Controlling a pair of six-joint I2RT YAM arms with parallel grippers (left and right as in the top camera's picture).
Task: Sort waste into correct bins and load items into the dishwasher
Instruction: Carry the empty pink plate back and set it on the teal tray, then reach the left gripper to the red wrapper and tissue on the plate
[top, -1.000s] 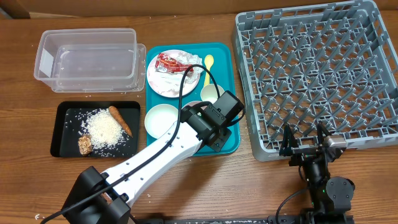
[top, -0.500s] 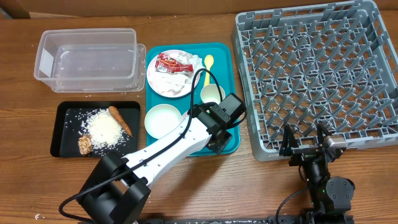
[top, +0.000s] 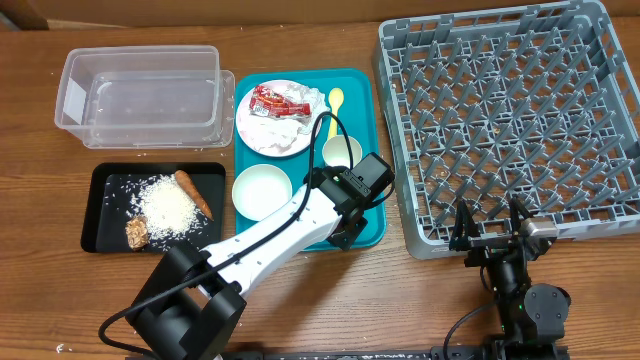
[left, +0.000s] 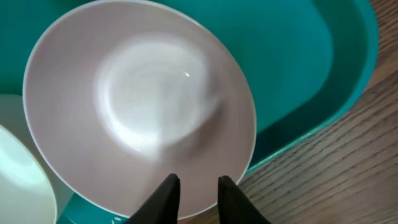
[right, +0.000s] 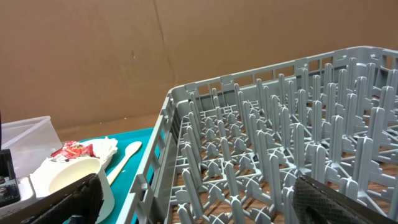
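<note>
Bright, even light comes from above, throwing only soft shadows on the bench (top: 400, 300). Just beyond my left fingers (left: 165, 196) the white bowl (left: 140, 106) shows one small glare spot. My right fingers (right: 329, 205) are dark and blurred; the rack (right: 267, 162) beyond them stays sharp.

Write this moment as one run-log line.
left tool slightly open over bowl | right tool open beside rack | rack unloaded

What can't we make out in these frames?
- Whether the left gripper holds the small white bowl: left wrist view, bottom edge cuts off the fingers.
- That bowl, overhead: hidden under the left arm.
- Brown food chunk on the black tray: overhead, too small to identify.
</note>
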